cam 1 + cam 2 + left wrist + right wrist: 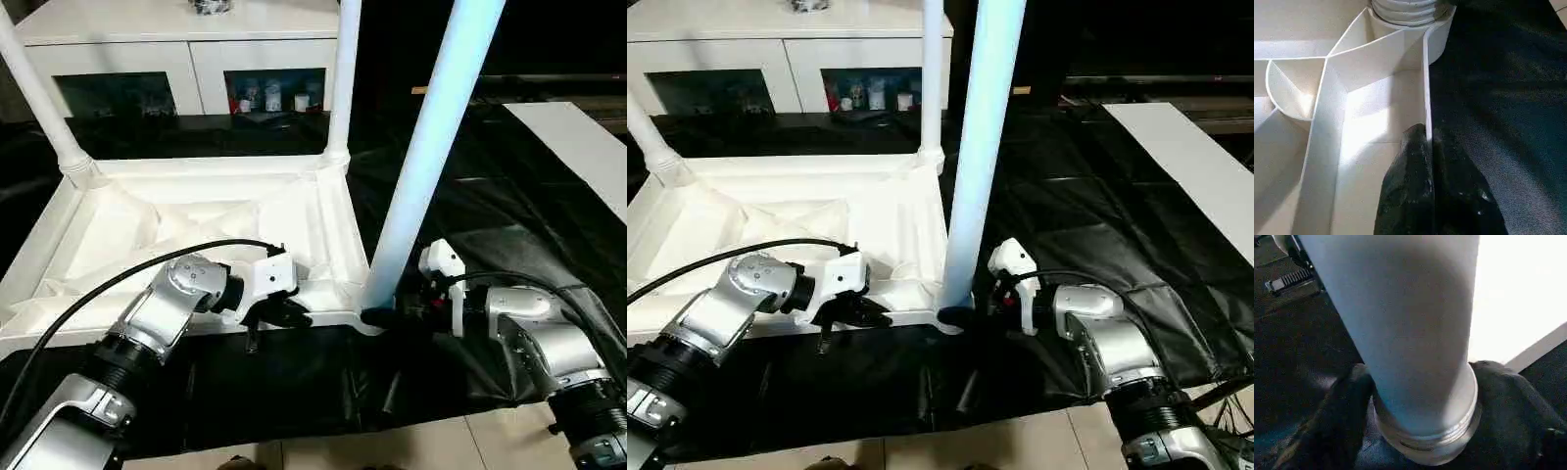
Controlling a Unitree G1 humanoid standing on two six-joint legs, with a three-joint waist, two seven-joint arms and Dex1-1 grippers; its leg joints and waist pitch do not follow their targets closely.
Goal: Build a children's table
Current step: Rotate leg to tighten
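Children's table top (196, 220), white plastic with its ribbed underside turned up, lies on a black sheet (509, 206) spread over a work table, in front of a white cabinet (167, 49) with glass doors. Two white tube legs already stand upright in the round sockets at its two far corners: one at the far left corner (34, 93) and one at the far right corner (343, 73). A third leg (431, 147) stands almost upright, leaning a little, with its threaded lower end at the socket of the near right corner; how far it sits in that socket I cannot tell. The left pincer (279, 315) reaches in along the near edge of the top, and its two black fingers (1415, 196) are pressed together on the thin upright wall of that near rim, one finger on the inside and one on the outside, just beside the near right corner socket. The right pincer (397, 315) comes in from the right over the black sheet, level with the base of the third leg; its black fingers (1332, 421) sit spread on either side of the leg's lower end, close against the threaded collar, though whether they actually squeeze it I cannot tell.
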